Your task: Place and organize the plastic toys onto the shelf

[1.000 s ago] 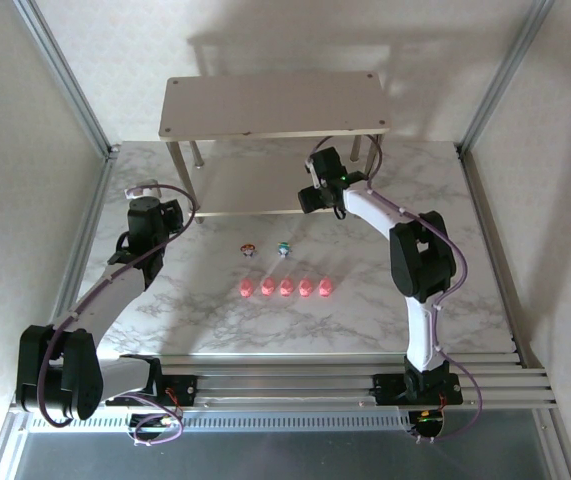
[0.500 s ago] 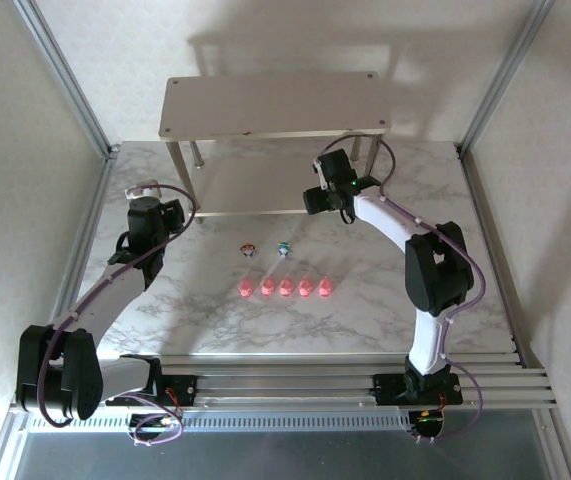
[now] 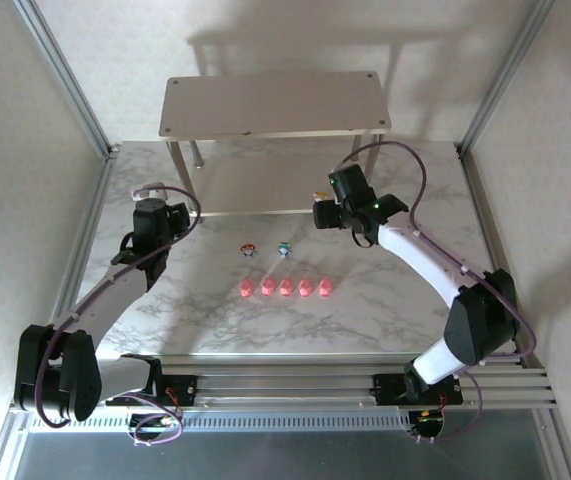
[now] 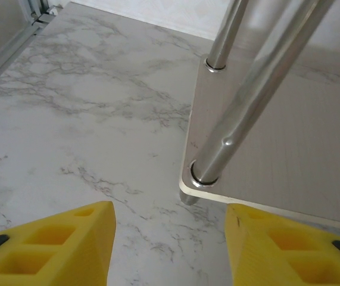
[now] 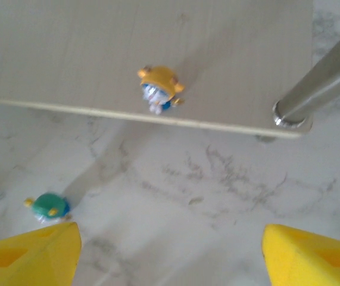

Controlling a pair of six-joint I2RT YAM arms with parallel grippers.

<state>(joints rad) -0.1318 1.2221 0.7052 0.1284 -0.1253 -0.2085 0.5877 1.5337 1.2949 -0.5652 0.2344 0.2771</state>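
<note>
1. White marbled table [image 3: 215,310] inside pale walls; metal rails along the near edge.
2. On the far half, the shelf [image 3: 275,103]: two beige-grey boards on thin silver legs; orange-topped figurine [image 5: 159,87] on the lower board, close to its front edge, not far from the right front leg [image 5: 312,89].
3. In front of the shelf, on bare table: teal-topped figurine [image 3: 284,248] and dark-red-topped figurine [image 3: 249,249] side by side, slightly apart; nearer still, five pink pigs [image 3: 286,288] in a tidy row running left to right.
4. Right jaws just off the lower board's front edge, over the table, spread wide and grasping nothing; orange-topped figurine ahead of them, teal-topped figurine low at the left of the wrist view.
5. Left jaws at the shelf's left front corner, parted, nothing between the yellow fingers [image 4: 56,238]; left front leg [image 4: 247,107] straight ahead; well apart from every toy.
</note>
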